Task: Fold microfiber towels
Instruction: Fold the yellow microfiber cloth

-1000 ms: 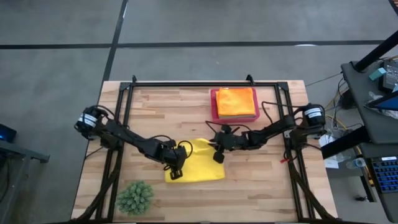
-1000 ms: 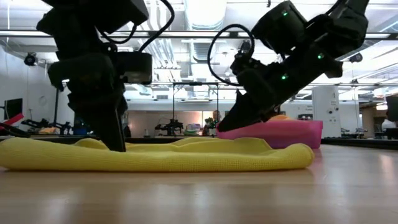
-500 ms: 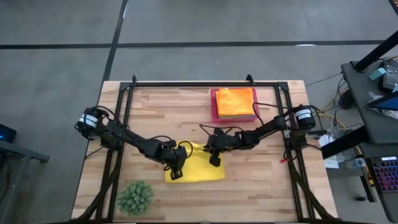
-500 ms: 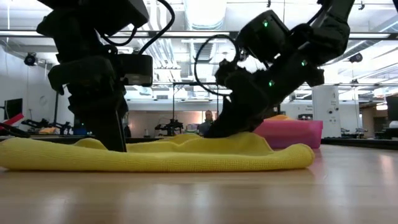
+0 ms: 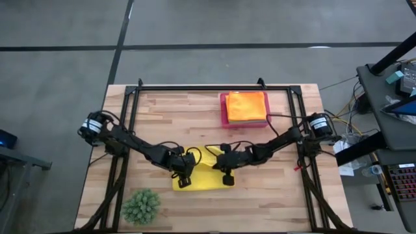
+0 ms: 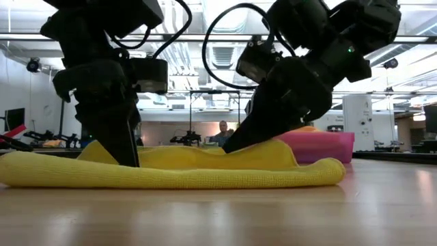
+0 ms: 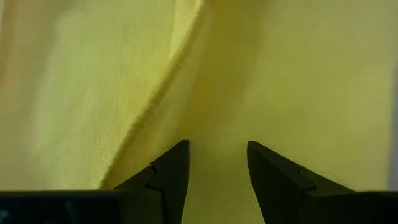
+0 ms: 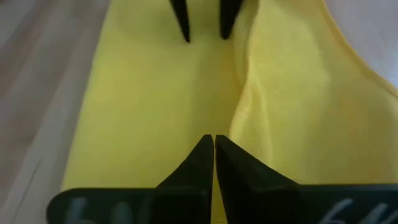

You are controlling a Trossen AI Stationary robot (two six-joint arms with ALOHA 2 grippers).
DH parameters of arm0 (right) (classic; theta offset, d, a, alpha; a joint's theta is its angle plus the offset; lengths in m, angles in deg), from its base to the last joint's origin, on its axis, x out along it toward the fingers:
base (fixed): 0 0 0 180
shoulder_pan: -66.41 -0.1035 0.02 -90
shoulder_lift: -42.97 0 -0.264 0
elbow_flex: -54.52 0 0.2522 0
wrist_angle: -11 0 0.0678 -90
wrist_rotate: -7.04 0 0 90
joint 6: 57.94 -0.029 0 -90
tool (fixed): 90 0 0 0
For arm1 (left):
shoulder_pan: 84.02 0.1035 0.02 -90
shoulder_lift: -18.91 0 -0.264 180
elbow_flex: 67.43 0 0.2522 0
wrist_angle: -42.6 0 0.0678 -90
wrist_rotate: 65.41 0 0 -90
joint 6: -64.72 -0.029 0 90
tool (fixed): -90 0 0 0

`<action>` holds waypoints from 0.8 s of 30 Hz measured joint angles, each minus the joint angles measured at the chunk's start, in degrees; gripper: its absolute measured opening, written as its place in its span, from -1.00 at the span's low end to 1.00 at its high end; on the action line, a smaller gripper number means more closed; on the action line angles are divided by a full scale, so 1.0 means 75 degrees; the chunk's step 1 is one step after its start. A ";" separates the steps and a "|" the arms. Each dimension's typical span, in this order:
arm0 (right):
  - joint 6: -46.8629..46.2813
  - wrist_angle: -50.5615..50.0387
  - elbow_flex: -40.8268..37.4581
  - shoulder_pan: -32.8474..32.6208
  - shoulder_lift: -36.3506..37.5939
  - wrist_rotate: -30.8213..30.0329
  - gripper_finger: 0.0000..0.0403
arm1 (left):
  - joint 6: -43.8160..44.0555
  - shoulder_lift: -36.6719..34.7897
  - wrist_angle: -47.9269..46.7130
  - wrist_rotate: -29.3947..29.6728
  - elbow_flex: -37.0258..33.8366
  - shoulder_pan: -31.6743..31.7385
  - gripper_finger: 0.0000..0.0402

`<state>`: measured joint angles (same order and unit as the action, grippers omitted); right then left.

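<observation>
Yellow towel (image 5: 203,175) lies on tabletop (image 5: 273,188) between arms: soft, light, limp. Right gripper (image 8: 213,144) fingers pressed together over raised fold. Left gripper (image 7: 217,163) fingers apart, pressing cloth. You'd best pinch hem corners.

Yellow towel (image 6: 171,171): soft cloth, matt, fine woven nap. Orange towel (image 5: 246,106): same matt cloth. Pink tray (image 5: 224,117): smooth, plastic-looking. Table (image 5: 273,188): pale wood planks, smooth satin finish. Plant ball (image 5: 141,206): spiky, rough. Right gripper (image 8: 214,142) fingers: dark, matt, plastic-looking.
</observation>
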<state>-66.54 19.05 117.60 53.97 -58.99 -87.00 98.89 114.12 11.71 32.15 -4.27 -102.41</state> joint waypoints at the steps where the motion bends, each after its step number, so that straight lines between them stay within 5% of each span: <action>1: -0.0039 -0.0020 0.0000 0.0006 0.0000 -0.0026 -0.96 | -0.0004 -0.0041 0.0007 -0.0001 0.0027 0.0000 -0.27; 12: 0.0075 -0.0108 0.0015 0.0131 0.0038 -0.0375 -0.91 | -0.0442 -0.0518 0.0109 0.0446 0.0295 0.0162 -0.27; 24: 0.0297 -0.1333 0.0012 0.0201 0.0738 -0.1404 -0.38 | -0.2189 -0.0466 0.1818 0.0865 0.0101 0.1505 -0.27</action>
<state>-64.32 9.05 117.69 55.47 -53.45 -97.53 82.47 110.62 25.35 38.63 -3.51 -91.13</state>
